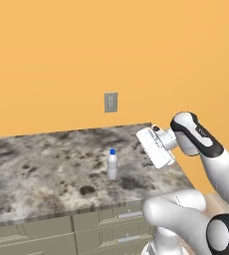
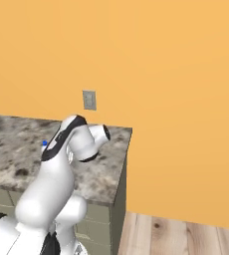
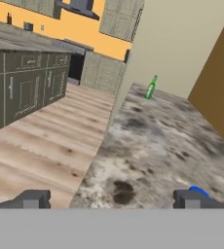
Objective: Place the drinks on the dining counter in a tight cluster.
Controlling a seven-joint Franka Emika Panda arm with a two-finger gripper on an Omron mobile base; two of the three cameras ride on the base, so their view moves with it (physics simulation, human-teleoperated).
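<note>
A small white bottle with a blue cap [image 1: 112,164] stands upright on the speckled granite dining counter [image 1: 42,174], near its right end. My white hand [image 1: 155,146] hovers just right of that bottle, a little above the top. In the hand view my gripper [image 3: 113,199] is open, its fingertips [image 3: 33,198] far apart with nothing between them. The blue cap [image 3: 197,189] peeks out behind the right tip. A slim green glass bottle [image 3: 151,88] stands upright at the far end of the counter [image 3: 153,141]. In the right base view my arm hides all but the blue cap [image 2: 45,144].
An orange wall with a grey outlet [image 1: 111,102] rises behind the counter. Olive-grey drawers with bar handles [image 1: 86,224] run under its front edge. Wooden floor [image 2: 186,234] lies past the counter's right end. Dark cabinets [image 3: 26,87] stand across the floor.
</note>
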